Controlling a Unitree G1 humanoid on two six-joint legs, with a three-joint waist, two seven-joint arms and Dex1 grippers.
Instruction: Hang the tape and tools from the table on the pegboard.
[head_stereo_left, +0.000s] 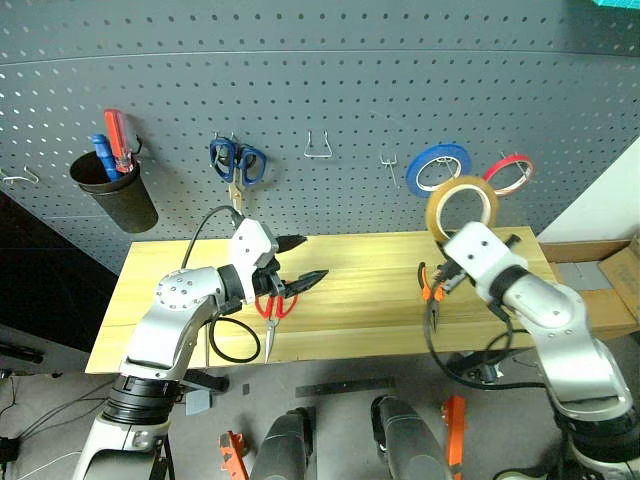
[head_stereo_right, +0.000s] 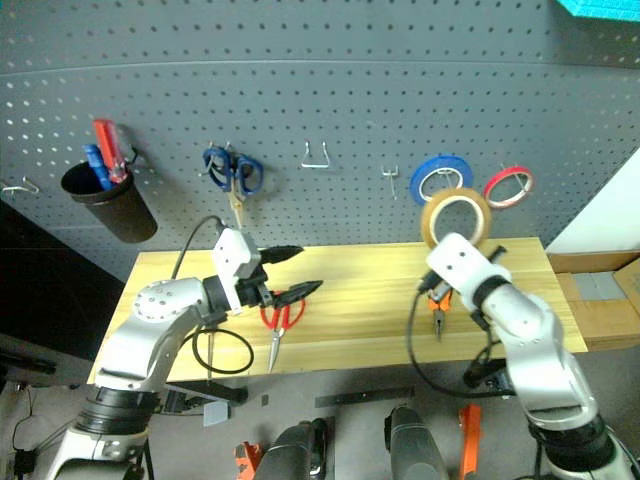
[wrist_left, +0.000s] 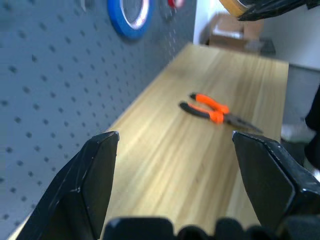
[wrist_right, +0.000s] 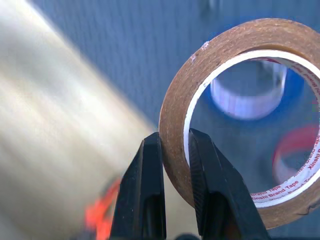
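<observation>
- Head views: the tape (head_stereo_left: 462, 205) is held upright in the right gripper (head_stereo_left: 452, 243), its wall clamped between the jaws, lifted off the worktop (head_stereo_left: 380, 300) and set before the pegboard (head_stereo_left: 350, 90). It is probably carried this way so that its wide hole can be slipped over a hook.
- A bare hook (head_stereo_left: 388, 160) is seen left of the blue roll (head_stereo_left: 438, 167); the red roll (head_stereo_left: 508, 172) hangs to the right. Both rolls sit near the tape and could be knocked.
- The left gripper (head_stereo_left: 296, 262) hovers just over the red scissors (head_stereo_left: 275, 312), jaws wide apart, nothing held; a pick-up seems intended.
- The pliers (head_stereo_left: 432, 290) lie on the worktop under the right arm. Blue scissors (head_stereo_left: 236, 165), a wire hook (head_stereo_left: 319, 148) and a cup (head_stereo_left: 115, 190) with screwdrivers are hung already.
- Left wrist view: the pliers (wrist_left: 215, 110) are seen lying flat between the spread fingers (wrist_left: 87, 175), well apart from them.
- Right wrist view: the tape's (wrist_right: 240, 115) thin wall is pinched by both fingers (wrist_right: 150, 185), one inside the ring and one outside.
</observation>
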